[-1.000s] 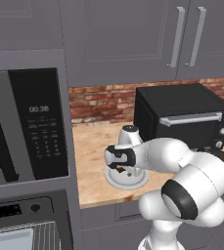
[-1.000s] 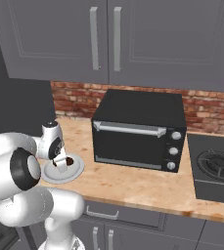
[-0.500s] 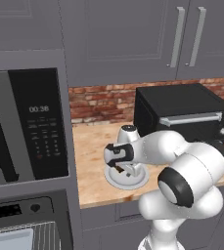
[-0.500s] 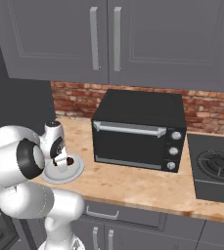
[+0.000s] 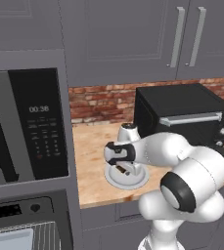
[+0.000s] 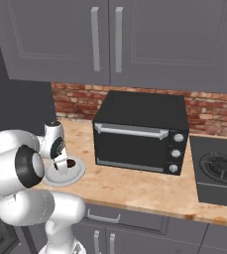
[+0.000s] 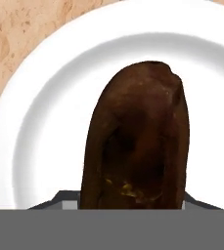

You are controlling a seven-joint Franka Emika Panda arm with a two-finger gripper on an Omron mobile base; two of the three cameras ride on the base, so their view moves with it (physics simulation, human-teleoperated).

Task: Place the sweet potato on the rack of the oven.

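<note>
The sweet potato [image 7: 138,141] is a dark brown lump lying on a round white plate [image 7: 45,102], and it reaches down to the bottom of the hand view. My gripper [image 5: 123,169] points down onto the plate [image 5: 139,180] on the wooden counter, its fingers tight against both sides of the sweet potato [image 6: 71,162]. From the right, the gripper [image 6: 62,164] stands over the plate [image 6: 50,179]. The oven [image 5: 30,212] sits at the lower left under the microwave, with thin rack wires [image 5: 42,237] showing at the bottom edge.
A black toaster oven [image 5: 182,114] [image 6: 140,134] stands on the counter right of the plate. The microwave [image 5: 25,127] fills the tall unit on the left. A stove burner [image 6: 219,168] lies at the far right. Grey cabinets hang above the brick wall.
The hand has stayed down over the plate. The arm's elbow has swung a little lower and to the right.
</note>
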